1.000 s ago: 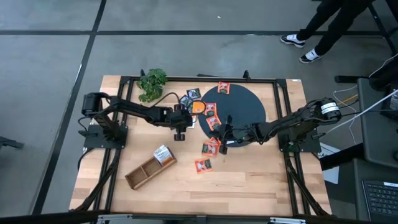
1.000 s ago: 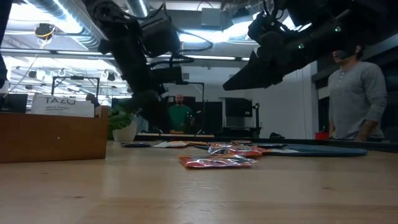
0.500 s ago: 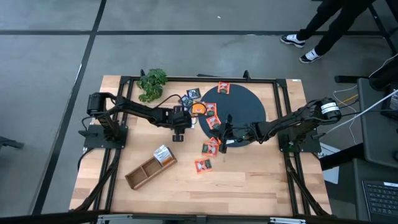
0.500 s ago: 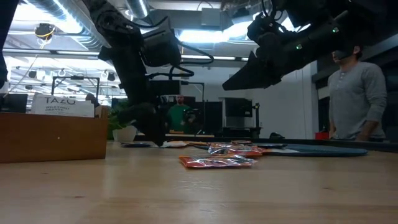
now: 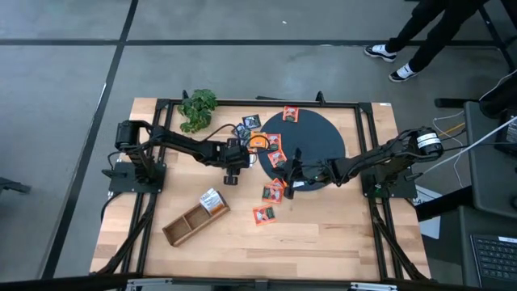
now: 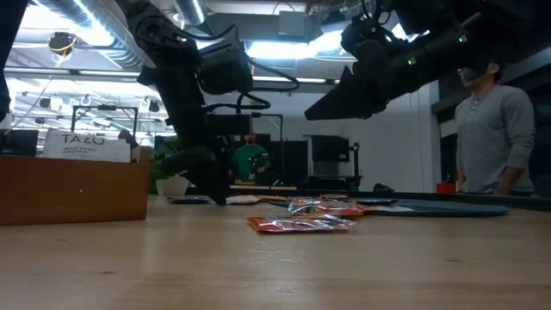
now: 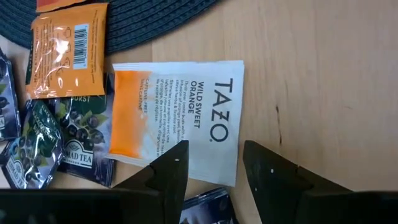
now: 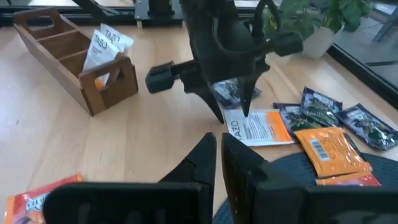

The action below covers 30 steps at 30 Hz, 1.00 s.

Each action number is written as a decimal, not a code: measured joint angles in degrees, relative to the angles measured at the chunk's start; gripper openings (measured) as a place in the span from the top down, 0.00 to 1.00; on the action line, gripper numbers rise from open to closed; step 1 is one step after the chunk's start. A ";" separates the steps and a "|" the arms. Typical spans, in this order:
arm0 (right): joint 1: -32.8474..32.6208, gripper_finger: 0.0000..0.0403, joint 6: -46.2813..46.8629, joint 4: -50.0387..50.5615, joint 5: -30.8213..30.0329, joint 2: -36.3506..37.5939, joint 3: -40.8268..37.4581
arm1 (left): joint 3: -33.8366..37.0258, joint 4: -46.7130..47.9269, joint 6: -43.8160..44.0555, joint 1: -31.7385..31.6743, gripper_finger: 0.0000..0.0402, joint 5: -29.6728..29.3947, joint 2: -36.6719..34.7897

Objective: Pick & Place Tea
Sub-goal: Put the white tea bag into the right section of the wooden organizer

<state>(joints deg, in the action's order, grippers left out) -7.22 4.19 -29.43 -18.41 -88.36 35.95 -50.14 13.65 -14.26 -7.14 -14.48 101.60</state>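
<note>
Left gripper [image 7: 211, 163] is poised low over the white-and-orange Tazo sachet [image 7: 177, 127], fingers spread with nothing between them, straddling one edge of the packet. That sachet lies flat on the bare bench [image 5: 323, 234], just beside the dark woven disc [image 5: 311, 141] and partly overlapping the dark blue sachets [image 7: 59, 140]; an orange sachet [image 7: 67, 50] sits near it, half on the disc edge. To do this pick well, I'd drop straight down so one finger slides under or pins the free edge, close only on the Tazo packet, and avoid dragging the blue ones along. Paper envelope is thin, flat, square and slightly matte; the blue and red foil ones look crinkly and glossy, so likely slippery. Right gripper [image 8: 219, 155] hangs over the disc's near edge with fingers almost together, holding nothing as far as I can see. More red sachets [image 5: 271, 202] are scattered on the wood; the wooden tray [image 5: 184, 224] already has two white sachets standing in it.
</note>
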 joint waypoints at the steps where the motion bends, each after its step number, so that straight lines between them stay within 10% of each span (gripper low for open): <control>1: 0.00 0.93 -0.02 0.03 0.00 0.00 0.13 | 0.03 0.00 -0.01 0.00 0.62 -0.17 0.00; 16: 0.00 0.93 -0.05 0.07 0.02 0.00 0.69 | 0.18 -0.04 1.72 0.00 0.98 1.35 0.22; 30: 0.17 0.93 5.63 2.63 3.72 0.00 0.71 | 0.00 2.94 7.09 -0.28 1.00 8.42 0.08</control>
<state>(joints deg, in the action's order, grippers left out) -7.06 9.81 -26.80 -14.70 -88.36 36.67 -50.14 16.59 -7.18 -7.41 -6.06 101.69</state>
